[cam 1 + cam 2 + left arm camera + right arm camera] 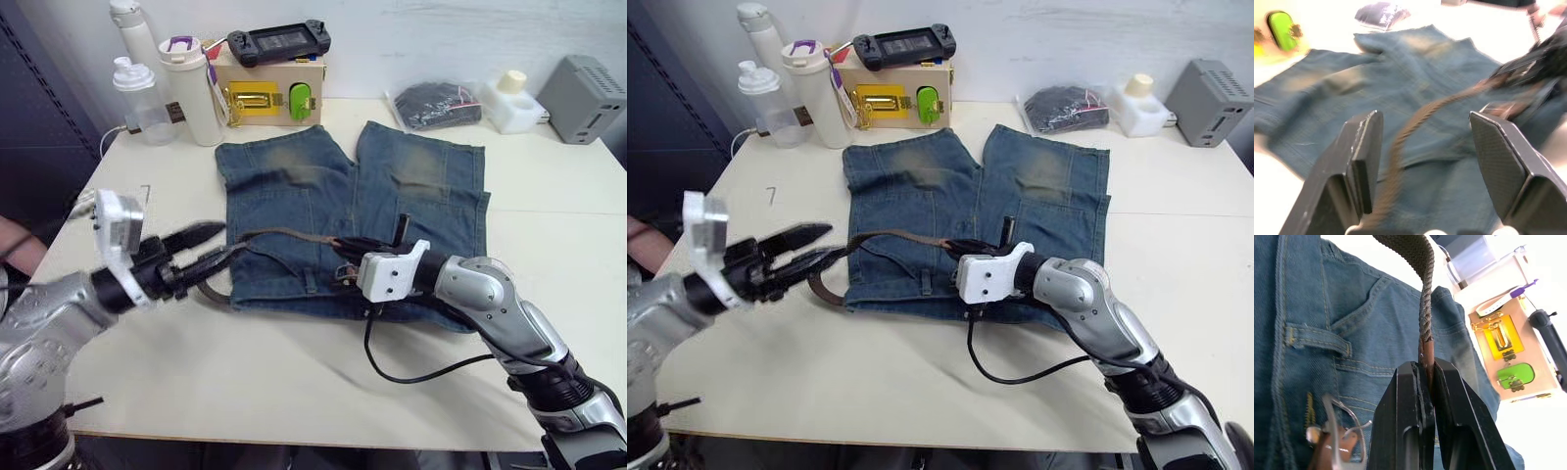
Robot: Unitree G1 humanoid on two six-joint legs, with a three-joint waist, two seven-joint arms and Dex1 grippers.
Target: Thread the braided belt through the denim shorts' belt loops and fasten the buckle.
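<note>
Right hand [1426, 377] pinches belt [1420, 293] tip above shorts [431, 186].

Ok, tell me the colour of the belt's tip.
Reddish brown leather tip, clearest in the right wrist view.

You're looking at faded blue denim shorts [392, 186] with pale worn patches and tan stitching, a dark brown woven braided belt [1420, 264] with a lighter brown tip, and a silver buckle [1342, 431]

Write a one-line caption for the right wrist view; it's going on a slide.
Right gripper pinches the braided belt by its leather tip above the denim shorts.
</note>
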